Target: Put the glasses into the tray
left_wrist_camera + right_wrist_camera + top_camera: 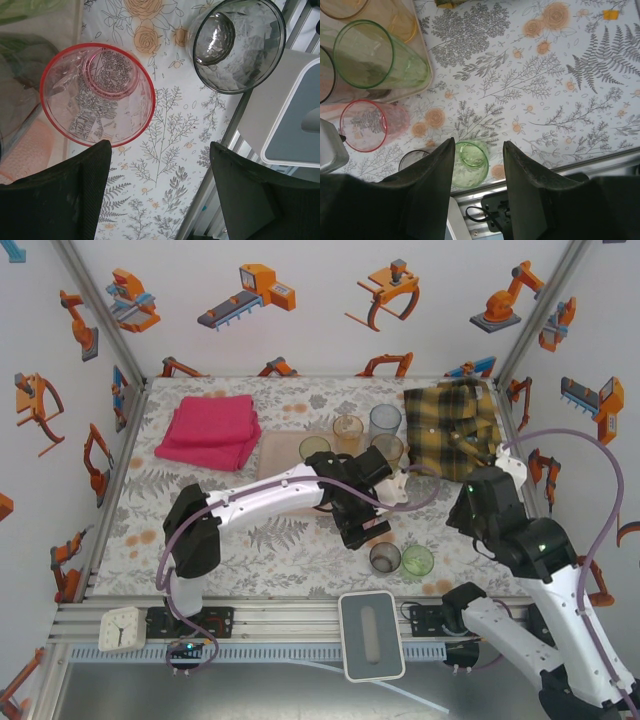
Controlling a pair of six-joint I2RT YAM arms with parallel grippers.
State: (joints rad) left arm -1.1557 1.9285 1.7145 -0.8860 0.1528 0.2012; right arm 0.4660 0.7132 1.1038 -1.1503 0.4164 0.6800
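Floral tablecloth, left gripper wide, empty

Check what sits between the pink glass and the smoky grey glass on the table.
Only bare floral tablecloth: in the left wrist view the pink glass and the smoky grey glass stand apart, with nothing between them.

towel: magenta | shirt: yellow-black plaid | tablecloth: grey ferns, orange roses | pink tumbler | smoky-grey tumbler | green tumbler
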